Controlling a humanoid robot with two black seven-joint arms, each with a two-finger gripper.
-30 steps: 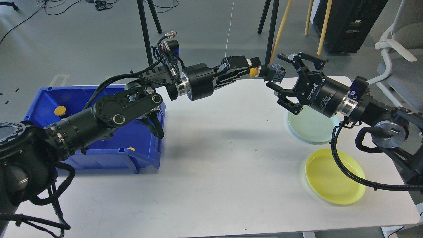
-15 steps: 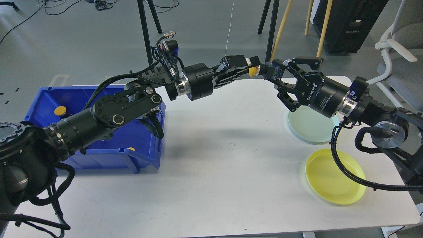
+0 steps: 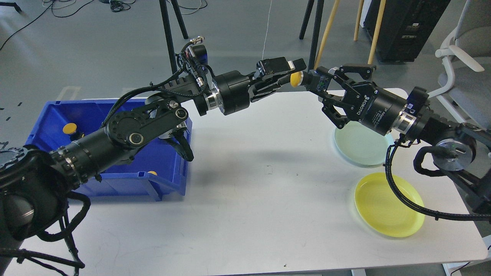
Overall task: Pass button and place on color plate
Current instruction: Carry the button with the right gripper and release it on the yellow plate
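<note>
The button has a yellow cap (image 3: 295, 79) and a dark body, and it is held in the air above the table's far edge. My right gripper (image 3: 320, 85) is shut on the button's dark body. My left gripper (image 3: 293, 74) is open, with its fingers spread above and below the yellow cap and no grip on it. A yellow plate (image 3: 388, 205) lies at the front right of the white table (image 3: 249, 199). A pale green plate (image 3: 360, 148) lies behind it, partly under my right arm.
A blue bin (image 3: 46, 115) stands at the left of the table under my left arm, with other yellow buttons (image 3: 70, 128) in it. Tripod legs and wooden poles stand behind the table. A chair is at the far right.
My right gripper moved in and closed on the button's body. My left gripper then opened and lifted its upper finger off the button.
</note>
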